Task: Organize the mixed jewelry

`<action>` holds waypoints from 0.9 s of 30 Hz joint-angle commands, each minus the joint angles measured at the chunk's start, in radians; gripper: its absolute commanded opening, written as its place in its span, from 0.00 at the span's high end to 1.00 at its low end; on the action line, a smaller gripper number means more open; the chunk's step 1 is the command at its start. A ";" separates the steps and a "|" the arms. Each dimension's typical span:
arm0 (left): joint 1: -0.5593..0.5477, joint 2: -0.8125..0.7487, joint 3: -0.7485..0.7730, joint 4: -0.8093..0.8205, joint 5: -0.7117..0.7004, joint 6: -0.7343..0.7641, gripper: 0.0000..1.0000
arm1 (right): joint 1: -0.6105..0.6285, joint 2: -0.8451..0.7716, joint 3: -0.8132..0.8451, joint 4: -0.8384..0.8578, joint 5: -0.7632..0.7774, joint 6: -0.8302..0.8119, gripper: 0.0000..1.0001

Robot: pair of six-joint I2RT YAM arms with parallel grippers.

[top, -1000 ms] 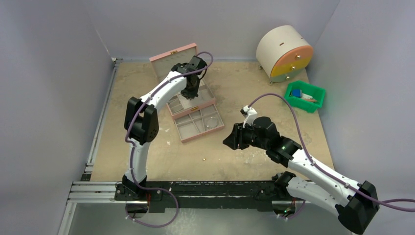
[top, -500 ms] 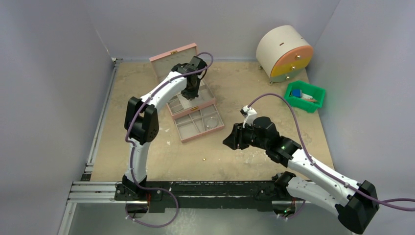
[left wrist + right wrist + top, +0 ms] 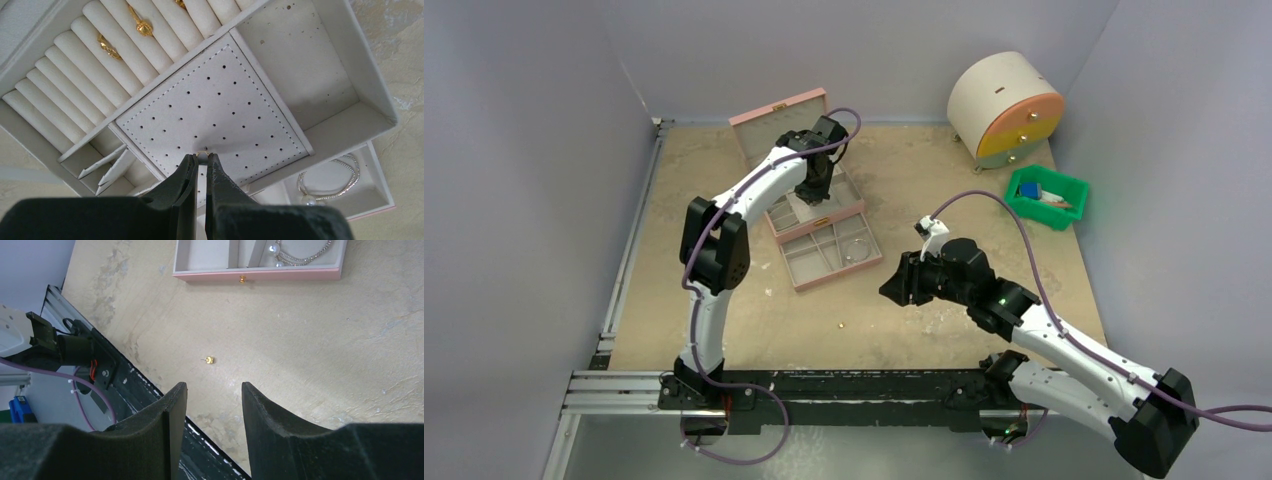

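Sandy tan table (image 3: pixel 944 190) sits inside pale purple walls. At the back stands a pink jewelry box (image 3: pixel 776 112) with its lid up. The left gripper (image 3: pixel 201 159) is over the top tray, and its two fingers are squeezed tight on a pearly stud (image 3: pixel 202 156) (it is really tiny). The stud touches the white pad with little holes (image 3: pixel 220 110). Beside the pad, gold rings (image 3: pixel 141 26) sit tucked between soft white rolls. The bottom drawer (image 3: pixel 809 262) is pulled out toward the arms. A silver bracelet (image 3: pixel 350 184) lies in the drawer's right-hand part. The right gripper (image 3: pixel 214 390) hangs above bare table, well apart from the box, with its fingers partly open and nothing in them. Under it a gold stud (image 3: pixel 209 360) lies alone on the table. Far off by the back right corner are a green bin (image 3: pixel 1034 208) and a round drum (image 3: pixel 1004 110).
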 commanded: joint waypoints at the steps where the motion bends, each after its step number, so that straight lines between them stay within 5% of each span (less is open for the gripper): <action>1: 0.004 0.019 0.000 0.020 -0.035 0.011 1.00 | 0.000 -0.012 0.033 0.024 -0.001 -0.009 0.53; 27: 0.006 -0.013 -0.017 0.021 -0.049 0.008 1.00 | 0.000 -0.012 0.034 0.025 0.002 -0.007 0.53</action>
